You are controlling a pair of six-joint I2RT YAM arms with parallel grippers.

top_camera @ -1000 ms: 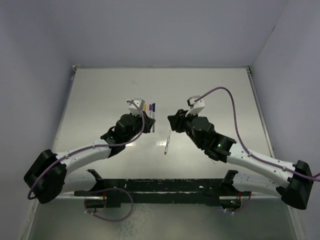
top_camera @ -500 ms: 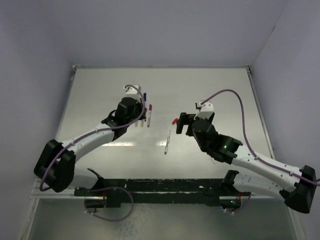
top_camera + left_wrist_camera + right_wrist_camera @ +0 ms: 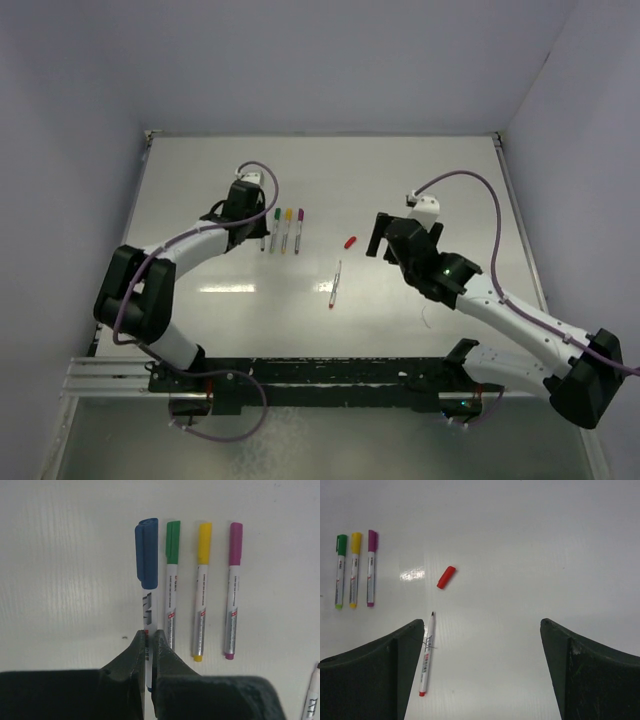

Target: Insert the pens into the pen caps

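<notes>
My left gripper is shut on the barrel of a pen with a blue cap, which lies parallel to and left of the green-capped pen. The yellow-capped pen and purple-capped pen complete the row. An uncapped pen with a red end lies alone on the table, and a loose red cap lies just beyond its tip. My right gripper hangs open and empty above the table, right of the red cap and the uncapped pen.
The white table has a raised rim along its back and sides. A black rail with both arm bases runs across the near edge. Purple cables loop over each wrist.
My right gripper has opened wide and drawn back to the right, leaving the red cap on the table. My left arm has swung left and back, carrying the blue-capped pen beside the row.
</notes>
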